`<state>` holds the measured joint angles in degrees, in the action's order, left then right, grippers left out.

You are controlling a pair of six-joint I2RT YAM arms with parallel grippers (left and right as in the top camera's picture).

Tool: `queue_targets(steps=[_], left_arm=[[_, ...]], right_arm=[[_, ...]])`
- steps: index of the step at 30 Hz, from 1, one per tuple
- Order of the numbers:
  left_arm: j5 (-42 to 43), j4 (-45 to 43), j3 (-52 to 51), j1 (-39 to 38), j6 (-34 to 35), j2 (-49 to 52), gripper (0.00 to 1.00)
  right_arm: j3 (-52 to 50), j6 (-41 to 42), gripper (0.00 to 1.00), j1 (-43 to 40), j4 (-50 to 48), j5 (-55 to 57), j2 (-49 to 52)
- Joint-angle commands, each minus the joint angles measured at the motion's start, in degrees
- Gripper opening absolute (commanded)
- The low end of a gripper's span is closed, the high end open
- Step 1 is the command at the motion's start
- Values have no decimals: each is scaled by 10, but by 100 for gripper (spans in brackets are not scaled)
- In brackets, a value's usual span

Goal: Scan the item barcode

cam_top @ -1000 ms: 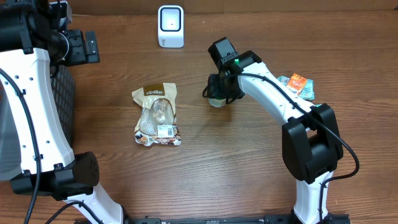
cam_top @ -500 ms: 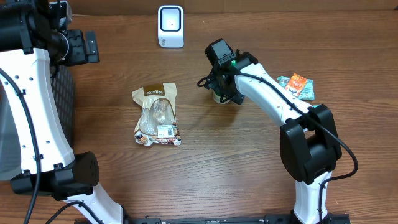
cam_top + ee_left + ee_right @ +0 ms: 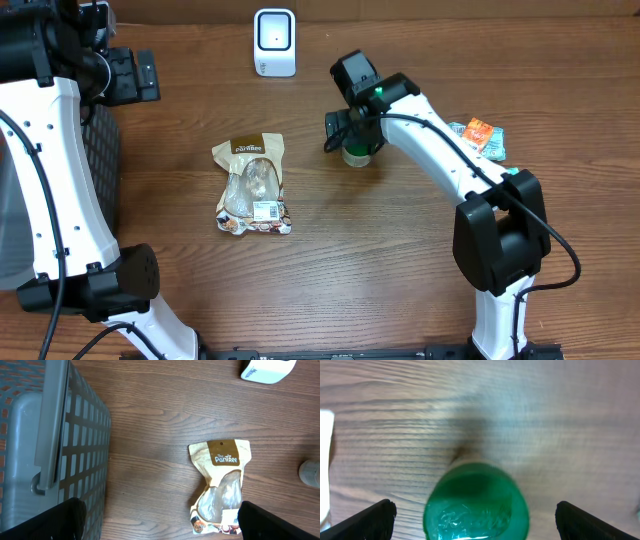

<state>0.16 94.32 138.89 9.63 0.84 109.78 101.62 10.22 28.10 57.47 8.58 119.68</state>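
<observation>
Wooden worktop (image 3: 380, 260). Grey basket (image 3: 50, 435) at its left edge. Pantree pouch (image 3: 253, 185) lies flat mid-worktop; white scanner (image 3: 274, 42) at far edge. Green-capped container (image 3: 357, 154) stands right of the pouch, between the right pincer (image 3: 476, 519)'s wide-spread fingers, clear of both. Left pincer (image 3: 160, 520) wide, empty, above worktop beside basket.

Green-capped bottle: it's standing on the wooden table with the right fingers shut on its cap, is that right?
Not shut: the right wrist view shows the right gripper's fingers open, clear of either side of the green-capped bottle, which stands on the wooden table.
</observation>
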Motion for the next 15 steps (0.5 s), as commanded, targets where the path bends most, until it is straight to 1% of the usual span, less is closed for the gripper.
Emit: queue_targets(steps=[1, 4, 6, 15], left_arm=[[-4, -1, 0, 1, -10, 1, 100], [-4, -1, 0, 1, -10, 1, 99], [-4, -1, 0, 1, -10, 1, 100], [-4, -1, 0, 1, -10, 1, 100]], right_arm=[[15, -192, 100, -4, -1, 1, -7], [11, -263, 100, -5, -2, -29, -7], [11, -285, 100, -5, -6, -38, -3], [8, -285, 100, -13, -29, -42, 17]])
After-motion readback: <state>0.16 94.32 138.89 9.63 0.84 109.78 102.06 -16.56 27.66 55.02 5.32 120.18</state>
